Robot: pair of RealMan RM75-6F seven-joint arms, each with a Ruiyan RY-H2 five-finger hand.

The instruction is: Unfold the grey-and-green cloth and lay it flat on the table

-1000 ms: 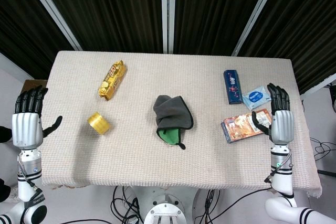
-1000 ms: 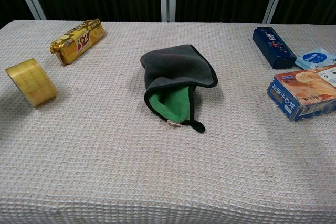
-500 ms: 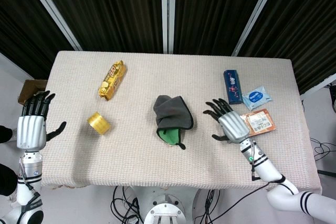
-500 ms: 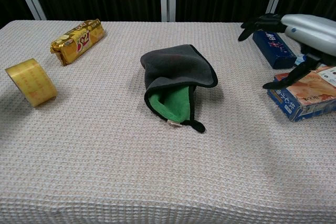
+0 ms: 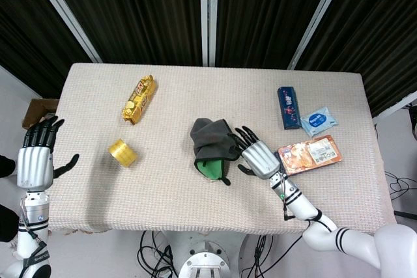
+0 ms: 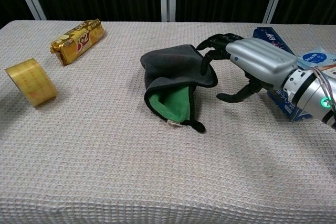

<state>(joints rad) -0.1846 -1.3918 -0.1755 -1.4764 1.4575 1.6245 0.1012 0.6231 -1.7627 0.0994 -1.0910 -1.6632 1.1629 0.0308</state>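
The grey-and-green cloth (image 5: 212,144) (image 6: 176,77) lies folded at the middle of the table, grey side up, with green lining showing at its near edge. My right hand (image 5: 258,157) (image 6: 252,64) hovers just right of the cloth, fingers spread, their tips reaching over the cloth's right edge. It holds nothing. My left hand (image 5: 36,157) hangs off the table's left edge, fingers apart and empty; the chest view does not show it.
A yellow tape roll (image 5: 122,153) (image 6: 30,81) and a gold snack pack (image 5: 138,99) (image 6: 77,34) lie left of the cloth. On the right are a blue box (image 5: 287,107), a tissue pack (image 5: 318,121) and an orange box (image 5: 310,154).
My right hand has swept left from the orange box to the cloth's right edge. The left hand dropped slightly. The cloth has not moved.
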